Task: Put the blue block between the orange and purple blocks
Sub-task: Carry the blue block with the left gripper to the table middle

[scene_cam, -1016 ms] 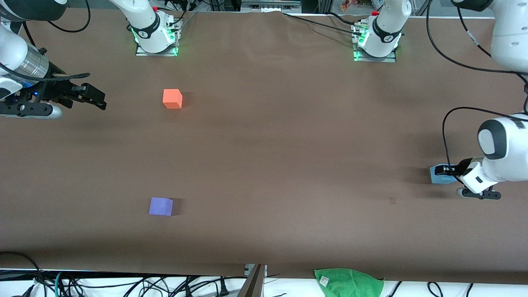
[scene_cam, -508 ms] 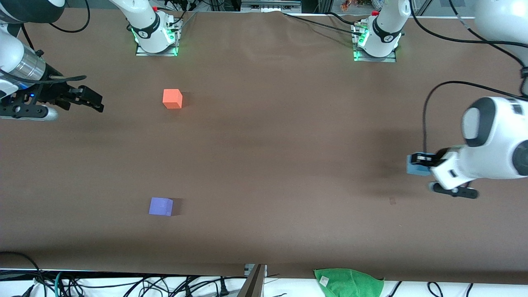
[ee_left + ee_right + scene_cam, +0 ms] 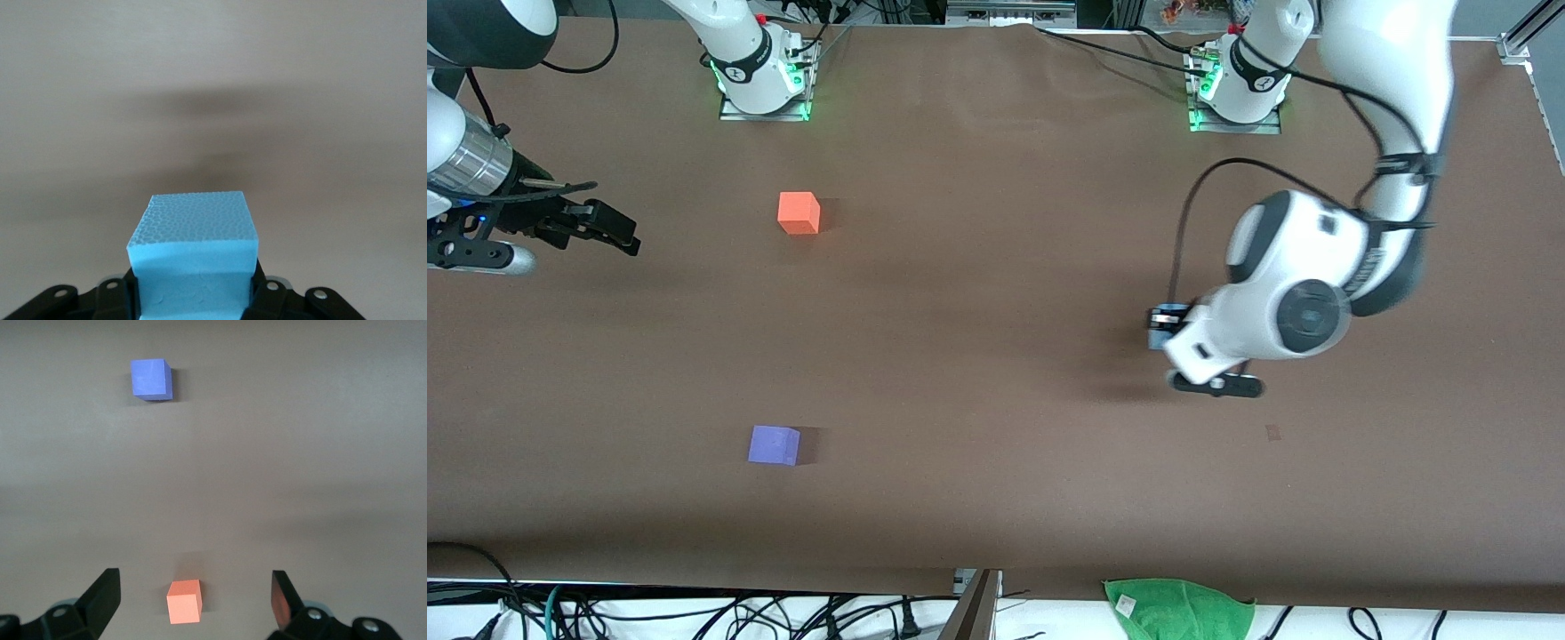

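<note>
My left gripper (image 3: pixel 1160 325) is shut on the sky-blue block (image 3: pixel 1158 335) and carries it in the air over the table toward the middle; the arm hides most of the block. In the left wrist view the blue block (image 3: pixel 193 250) fills the space between the fingers. The orange block (image 3: pixel 799 213) sits on the table toward the right arm's end. The purple block (image 3: pixel 774 444) sits nearer the front camera than the orange one. My right gripper (image 3: pixel 618 231) is open and empty, waiting in the air at the right arm's end. The right wrist view shows the orange block (image 3: pixel 184 601) and the purple block (image 3: pixel 151 379).
A green cloth (image 3: pixel 1179 607) lies off the table's front edge. The brown table (image 3: pixel 978 293) lies bare between the left gripper and the two resting blocks.
My left gripper has carried the blue block from the left arm's end of the table toward the middle. My right gripper has drawn back slightly toward its own end.
</note>
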{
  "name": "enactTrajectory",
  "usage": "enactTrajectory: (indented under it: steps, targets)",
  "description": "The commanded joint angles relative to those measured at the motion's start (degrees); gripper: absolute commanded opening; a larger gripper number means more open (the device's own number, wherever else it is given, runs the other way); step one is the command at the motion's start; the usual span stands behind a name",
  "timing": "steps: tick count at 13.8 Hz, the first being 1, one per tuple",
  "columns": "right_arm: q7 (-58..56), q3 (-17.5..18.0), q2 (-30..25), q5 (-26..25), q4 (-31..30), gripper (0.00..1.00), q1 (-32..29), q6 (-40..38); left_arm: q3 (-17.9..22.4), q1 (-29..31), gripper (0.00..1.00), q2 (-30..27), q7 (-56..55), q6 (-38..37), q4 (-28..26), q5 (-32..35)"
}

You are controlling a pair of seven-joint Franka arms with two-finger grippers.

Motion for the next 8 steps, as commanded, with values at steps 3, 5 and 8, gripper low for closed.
enactTrajectory:
  steps: [3,5,8]
  targets:
    - [0.27,0.35,0.78,0.44,0.74,1.0,-0.04,0.85,1.5,-12.89,0.17,8.02,-14.49,12.96,1.79,0.32]
    - [0.0,0.53,0.96,0.18,1.01,1.0,0.14,0.85,1.5,-16.23,0.17,10.04,-17.05,17.37,1.7,0.24]
    - [-0.53,0.53,1.31,0.09,1.01,1.0,0.05,0.85,1.67,-19.67,0.18,10.92,-18.46,18.18,1.18,0.24]
